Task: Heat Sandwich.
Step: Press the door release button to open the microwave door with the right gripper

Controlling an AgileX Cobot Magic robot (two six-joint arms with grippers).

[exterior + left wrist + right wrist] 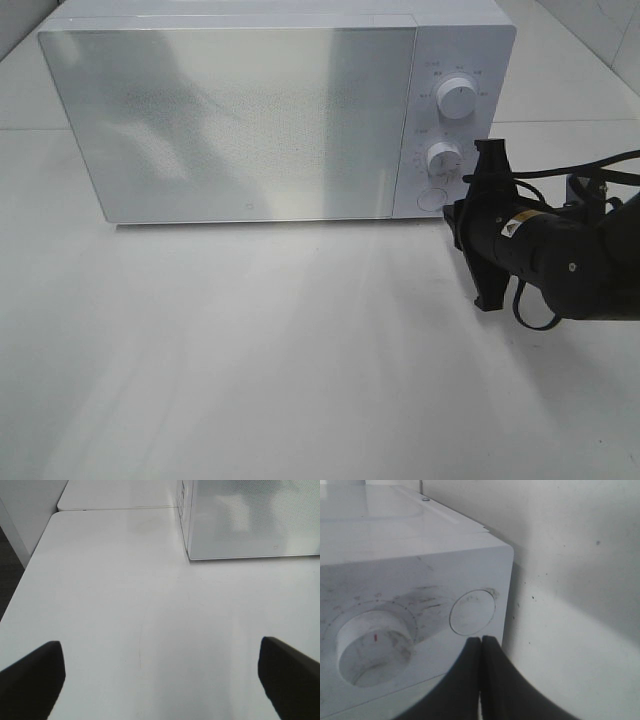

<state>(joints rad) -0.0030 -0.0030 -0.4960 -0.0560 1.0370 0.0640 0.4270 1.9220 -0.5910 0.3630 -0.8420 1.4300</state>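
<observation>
The white microwave stands at the back of the table with its door shut. The sandwich is out of view in every frame. My right gripper is shut with nothing between its fingers. Its tip sits right at the round button at the bottom of the control panel. In the right wrist view the closed fingertips lie just at the edge of that button; contact cannot be told. My left gripper is open and empty, high over bare table in front of the microwave's left corner.
Two white dials sit above the button, the upper dial and the lower dial, the latter also seen in the right wrist view as a knob. The white table stretches in front. A wall stands close on the right.
</observation>
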